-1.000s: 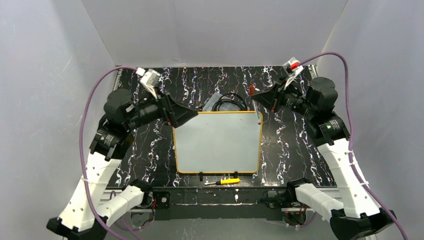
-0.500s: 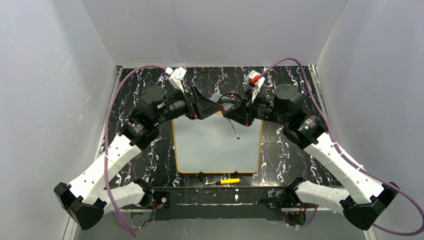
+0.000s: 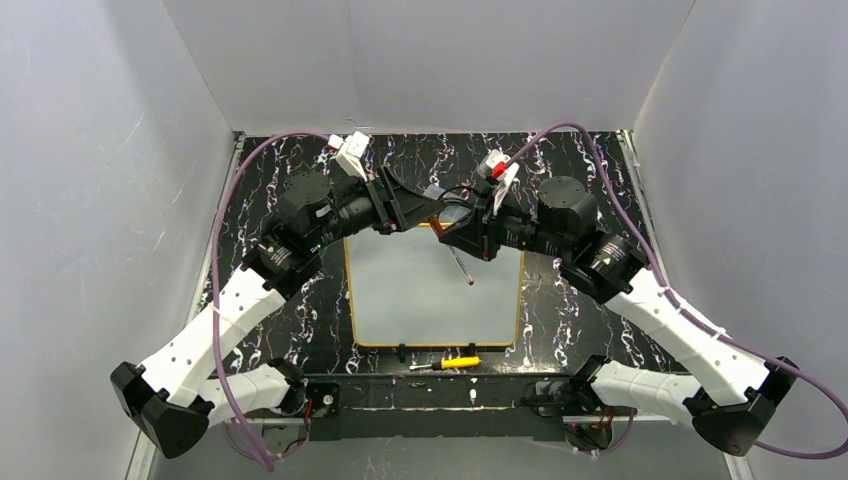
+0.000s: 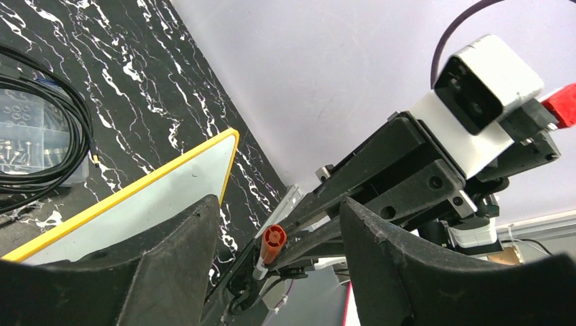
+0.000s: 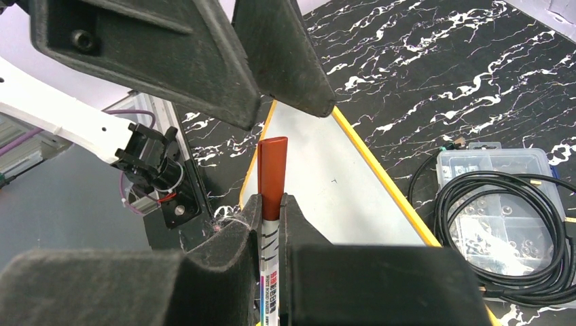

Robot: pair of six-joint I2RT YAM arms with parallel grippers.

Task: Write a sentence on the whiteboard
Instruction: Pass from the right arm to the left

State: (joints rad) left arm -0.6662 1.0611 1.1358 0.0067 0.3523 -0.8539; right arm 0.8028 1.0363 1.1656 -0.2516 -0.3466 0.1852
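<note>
My right gripper (image 5: 272,202) was pinched on a marker (image 5: 270,285), its red-brown cap (image 5: 273,170) sticking out past the fingers. My left gripper (image 4: 278,204) was spread wide, facing that cap from close by without touching it. Both met above the far edge of the whiteboard (image 3: 400,300), which stood tilted mid-surface (image 3: 560,320). A yellow-handled screwdriver (image 3: 452,363) lay by the near edge. A clear parts box (image 5: 496,197) with black cable sat beyond the board.

Plain grey walls (image 3: 430,60) enclose a black, white-veined table (image 3: 555,320) on left, right and far sides.
</note>
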